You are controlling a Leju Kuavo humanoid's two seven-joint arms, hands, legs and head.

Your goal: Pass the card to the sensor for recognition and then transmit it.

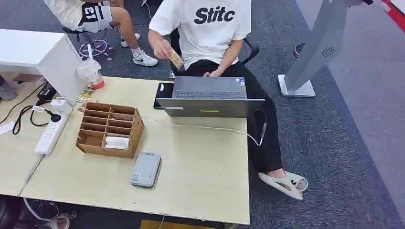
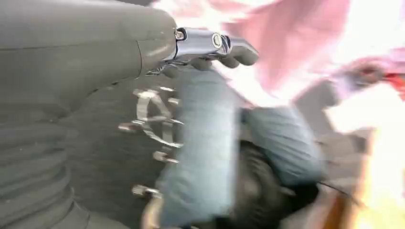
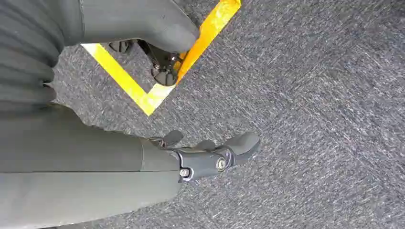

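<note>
A: surface and room?
B: light wooden table (image 1: pixel 200 167); dark grey carpet around it; yellow tape corner (image 3: pixel 148 98) on the carpet under the right arm; grey stand (image 1: pixel 313 52) on the floor off the table's far right corner.

A: what's on the table?
B: grey sensor (image 1: pixel 145 169) flat near the front edge; cardboard organizer (image 1: pixel 111 129) just beside it, farther back, something white in one front compartment; open laptop (image 1: pixel 210 98) at the far edge, white cable trailing off the right side; white power strip (image 1: pixel 50 136) on the left; plastic cup (image 1: pixel 90 72) at the far left corner.

A: card?
B: card (image 1: pixel 176 59) is in a seated person's hand (image 1: pixel 162 47), beyond the laptop; well apart from the sensor and from both robot hands.

A: hands?
B: right hand (image 3: pixel 210 155) hangs over bare carpet; fingers loosely extended, holding nothing; left hand (image 2: pixel 210 47) view is motion-blurred; fingers look curled at the tips, nothing seen in them, but can't tell how far closed; blurred blue-grey and pink shapes behind it, unidentifiable.
</note>
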